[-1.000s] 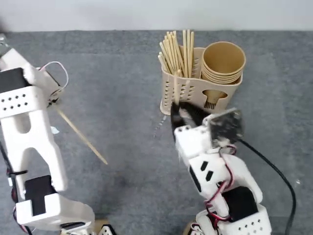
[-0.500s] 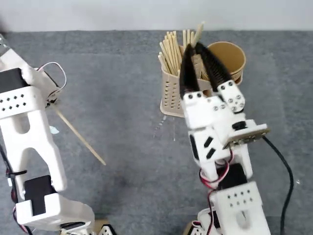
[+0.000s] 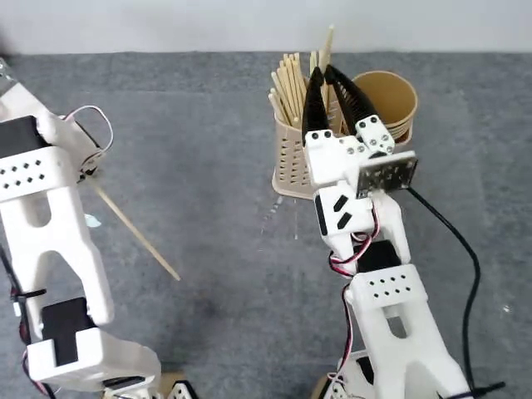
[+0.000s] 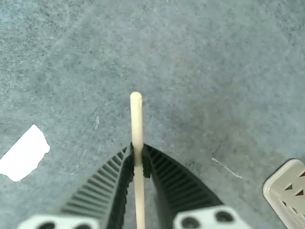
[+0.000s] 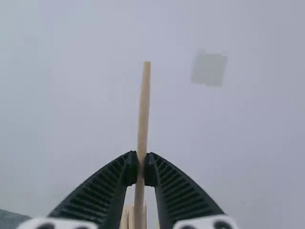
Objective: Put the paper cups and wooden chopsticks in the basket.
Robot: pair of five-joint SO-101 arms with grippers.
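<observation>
A beige slotted basket (image 3: pixel 293 162) stands at the back of the grey mat, holding several wooden chopsticks (image 3: pixel 293 87) and a stack of paper cups (image 3: pixel 384 100). My right gripper (image 3: pixel 325 75) is above the basket's chopstick side, shut on one wooden chopstick (image 3: pixel 329 40) that points upward; in the right wrist view that chopstick (image 5: pixel 143 109) runs out past the gripper (image 5: pixel 139 174). At the left of the table my left gripper (image 4: pixel 137 160) is shut on another chopstick (image 4: pixel 136 119), which slants across the mat (image 3: pixel 137 233) in the high view.
A small white scrap (image 4: pixel 24 152) lies on the mat beside the left arm. A black cable (image 3: pixel 467 266) trails along the right side. A corner of the basket (image 4: pixel 288 188) shows far off in the left wrist view. Bare mat separates the two arms.
My right arm has risen from in front of the basket to above it, carrying its chopstick, which now stands upright. The left arm and its chopstick have stayed put.
</observation>
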